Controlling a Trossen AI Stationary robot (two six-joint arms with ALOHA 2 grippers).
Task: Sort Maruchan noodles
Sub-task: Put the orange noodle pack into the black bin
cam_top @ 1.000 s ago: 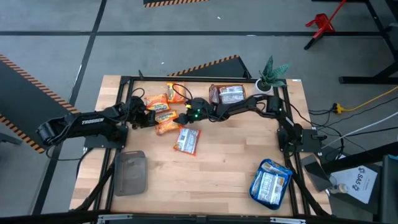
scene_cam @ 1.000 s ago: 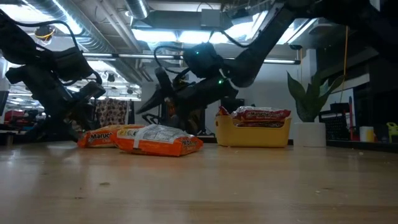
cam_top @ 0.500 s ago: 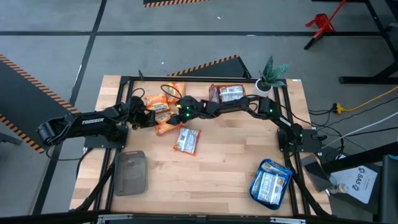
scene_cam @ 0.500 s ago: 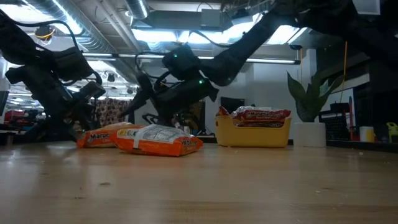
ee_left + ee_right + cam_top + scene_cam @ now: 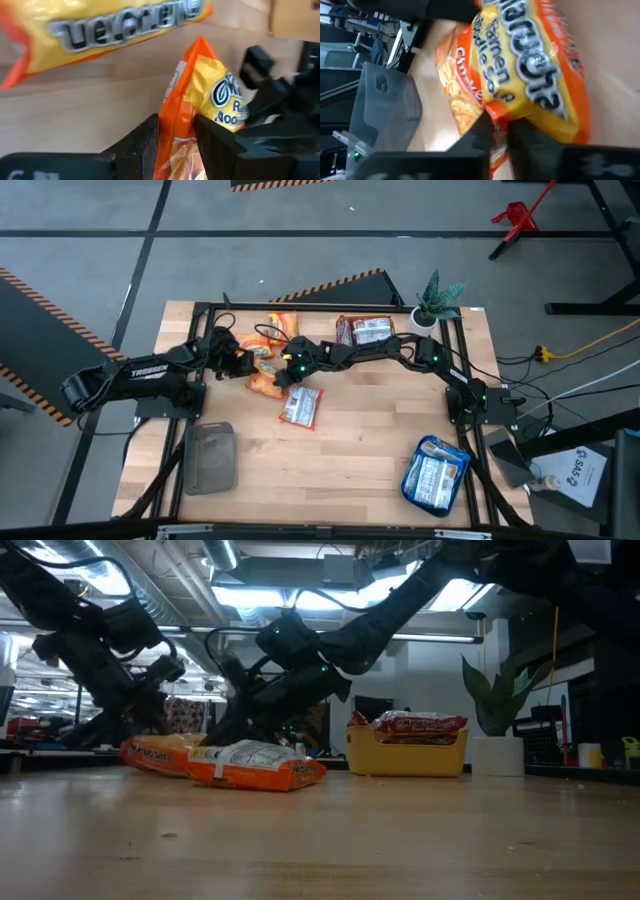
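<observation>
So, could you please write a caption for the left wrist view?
Left tool gripping an orange ramen packet above the wooden table, with another orange packet lying beyond it.

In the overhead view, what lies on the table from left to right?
Grey tray → left hand gripping an orange noodle packet → right hand on the same orange packet → yellow bowl → potted plant.

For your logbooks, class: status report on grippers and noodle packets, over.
Left gripper shut on orange packet. Right gripper shut on the same orange packet. Grippers close together.
</observation>
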